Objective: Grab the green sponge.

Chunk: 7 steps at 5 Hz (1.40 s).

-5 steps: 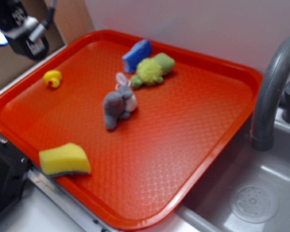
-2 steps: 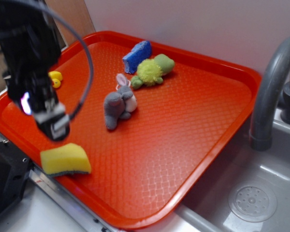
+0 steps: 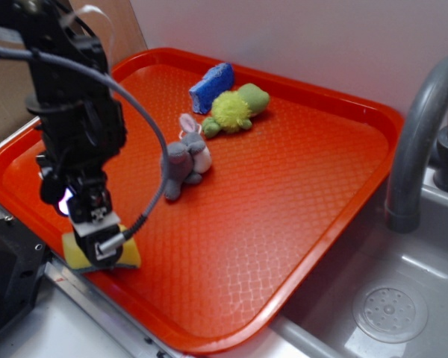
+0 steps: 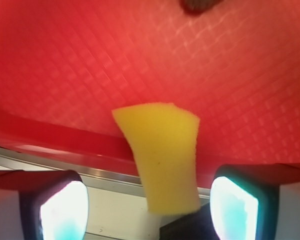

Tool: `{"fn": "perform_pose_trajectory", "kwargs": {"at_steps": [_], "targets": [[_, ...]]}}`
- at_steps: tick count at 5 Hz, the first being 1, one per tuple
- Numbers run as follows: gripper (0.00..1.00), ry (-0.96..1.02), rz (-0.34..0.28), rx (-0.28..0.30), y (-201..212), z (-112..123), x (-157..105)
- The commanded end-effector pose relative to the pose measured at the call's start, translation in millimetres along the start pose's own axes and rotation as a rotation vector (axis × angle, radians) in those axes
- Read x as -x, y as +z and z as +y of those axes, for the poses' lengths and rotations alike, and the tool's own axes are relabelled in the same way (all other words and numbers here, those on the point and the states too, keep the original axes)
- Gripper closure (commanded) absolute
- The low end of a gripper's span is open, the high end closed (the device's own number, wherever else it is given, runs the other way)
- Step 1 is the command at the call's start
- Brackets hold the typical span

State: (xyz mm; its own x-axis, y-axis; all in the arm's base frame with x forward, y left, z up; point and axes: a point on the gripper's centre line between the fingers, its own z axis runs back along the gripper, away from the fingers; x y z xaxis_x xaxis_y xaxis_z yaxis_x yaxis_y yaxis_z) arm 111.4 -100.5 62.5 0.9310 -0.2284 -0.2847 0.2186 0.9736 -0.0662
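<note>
In the exterior view, a large red plastic tray with a diamond-textured floor point(image 3: 299, 194) is seen resting beside a grey metal sink point(image 3: 403, 298) with a curved grey faucet point(image 3: 418, 134). The bright yellow, wavy-sided green sponge point(image 3: 128, 255) is located about midway along the near left edge of the tray, against the rim, and is largely covered by the black robot arm and its tool point(image 3: 97, 237), which is positioned directly above it. Farther back on the tray, a grey and white plush rabbit point(image 3: 183, 162), a fuzzy yellow-green plush turtle point(image 3: 235, 109) and a blue sponge block point(image 3: 211, 85) are seen, the turtle lying just beside the blue block. In the wrist view, the green sponge point(image 4: 162, 155) is shown lying across the tray rim point(image 4: 55, 134), with its near end extending past the rim toward the camera. The tool point(image 4: 150, 207) is spread wide, its two fingers point(image 4: 60, 210) standing on either side of the sponge, well apart from it and touching nothing. Contact between the tool and the sponge is not seen.
</note>
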Motion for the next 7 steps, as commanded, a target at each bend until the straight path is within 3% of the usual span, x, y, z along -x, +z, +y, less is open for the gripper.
{"fn": "perform_pose_trajectory", "kwargs": {"at_steps": [1, 2, 3, 5, 7], "targets": [[0.00, 0.024, 0.065, -0.016, -24, 23, -1], [0.00, 0.042, 0.093, -0.016, -31, 31, -2], [1.00, 0.028, 0.091, -0.029, -31, 28, -3], [1.00, -0.022, 0.057, -0.038, -10, 40, -11], [1.00, 0.002, -0.152, -0.006, 82, 68, -29]]}}
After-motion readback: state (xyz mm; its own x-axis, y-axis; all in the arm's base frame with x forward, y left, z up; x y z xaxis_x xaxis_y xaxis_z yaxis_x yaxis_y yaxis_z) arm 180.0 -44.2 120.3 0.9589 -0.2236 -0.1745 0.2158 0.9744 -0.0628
